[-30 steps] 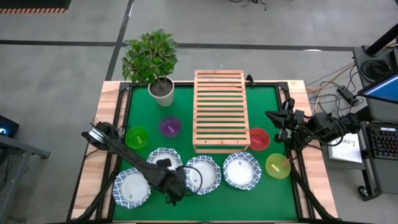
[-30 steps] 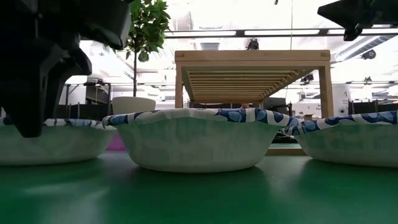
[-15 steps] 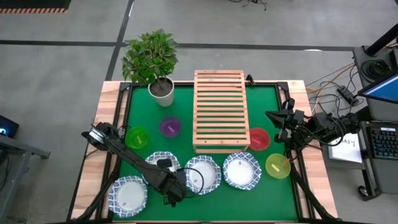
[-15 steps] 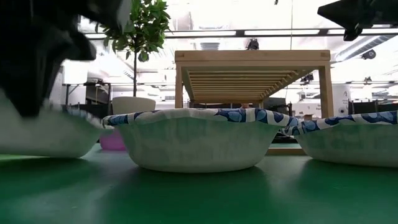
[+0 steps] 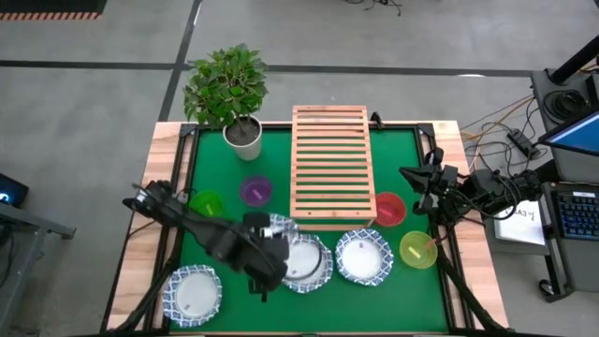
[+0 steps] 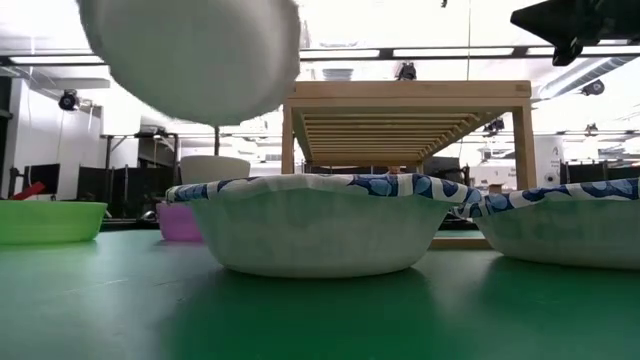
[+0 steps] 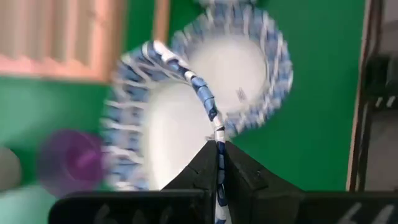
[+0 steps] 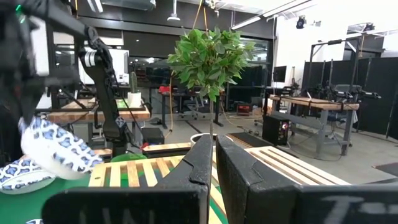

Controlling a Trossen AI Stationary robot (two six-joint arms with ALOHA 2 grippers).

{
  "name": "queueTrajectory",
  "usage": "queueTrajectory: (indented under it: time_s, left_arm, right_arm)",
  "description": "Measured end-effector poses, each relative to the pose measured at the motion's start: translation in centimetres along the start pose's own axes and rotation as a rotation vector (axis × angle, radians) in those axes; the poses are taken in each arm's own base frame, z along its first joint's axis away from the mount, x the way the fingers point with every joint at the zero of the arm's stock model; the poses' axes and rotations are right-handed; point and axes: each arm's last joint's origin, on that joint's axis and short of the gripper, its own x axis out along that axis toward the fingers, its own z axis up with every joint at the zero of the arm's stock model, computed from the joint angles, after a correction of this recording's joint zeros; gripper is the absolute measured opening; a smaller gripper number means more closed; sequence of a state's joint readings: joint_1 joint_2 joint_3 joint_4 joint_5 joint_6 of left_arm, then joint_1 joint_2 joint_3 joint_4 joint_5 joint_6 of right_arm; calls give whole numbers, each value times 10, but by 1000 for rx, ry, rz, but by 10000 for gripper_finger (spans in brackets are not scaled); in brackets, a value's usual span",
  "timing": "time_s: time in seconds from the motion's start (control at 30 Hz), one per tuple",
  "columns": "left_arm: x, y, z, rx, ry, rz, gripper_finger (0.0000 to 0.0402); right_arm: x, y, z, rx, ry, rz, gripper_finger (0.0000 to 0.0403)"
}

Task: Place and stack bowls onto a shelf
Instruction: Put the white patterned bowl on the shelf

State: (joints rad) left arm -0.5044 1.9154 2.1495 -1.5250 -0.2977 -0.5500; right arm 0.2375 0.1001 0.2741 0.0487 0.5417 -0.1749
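High view, from straight overhead: your left gripper (image 5: 265, 255) carries a blue-rimmed white bowl (image 5: 277, 230) clear of the green mat (image 5: 412, 290), tilted, above the middle bowl (image 5: 309, 262) and near the front end of the slatted shelf (image 5: 329, 166). In the left wrist view both fingers (image 7: 202, 163) are pinched onto that bowl's rim. It looks thin and light, with a wavy edge that may flex, so a rim grip seems right but could slip or fold if you swing fast. Two more patterned bowls sit on the mat, one at front left (image 5: 193, 294), one right of centre (image 5: 364, 256). Your right gripper (image 5: 416, 187) waits beside the red bowl (image 5: 389, 210), its fingers nearly together and empty. Motion blurs the lifted bowl, and your left arm hides part of the middle bowl.
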Motion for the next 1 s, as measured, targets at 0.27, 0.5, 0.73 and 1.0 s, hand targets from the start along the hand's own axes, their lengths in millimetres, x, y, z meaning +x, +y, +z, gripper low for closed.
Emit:
queueTrajectory:
  time_s: [0.27,0.5,0.73,1.0]
  left_arm:
    - [-29,66,41,149,-219,144,0]
    - [-24,139,63,241,-215,251,0]
    - [-27,206,62,166,-214,187,0]
    - [-31,253,75,164,-363,277,0]
  right_arm:
    - [0,0,0,0,0,0,13]
    - [0,0,0,-5,0,0,13]
    - [0,0,-1,-25,6,0,13]
    - [0,0,-1,-40,14,-6,13]
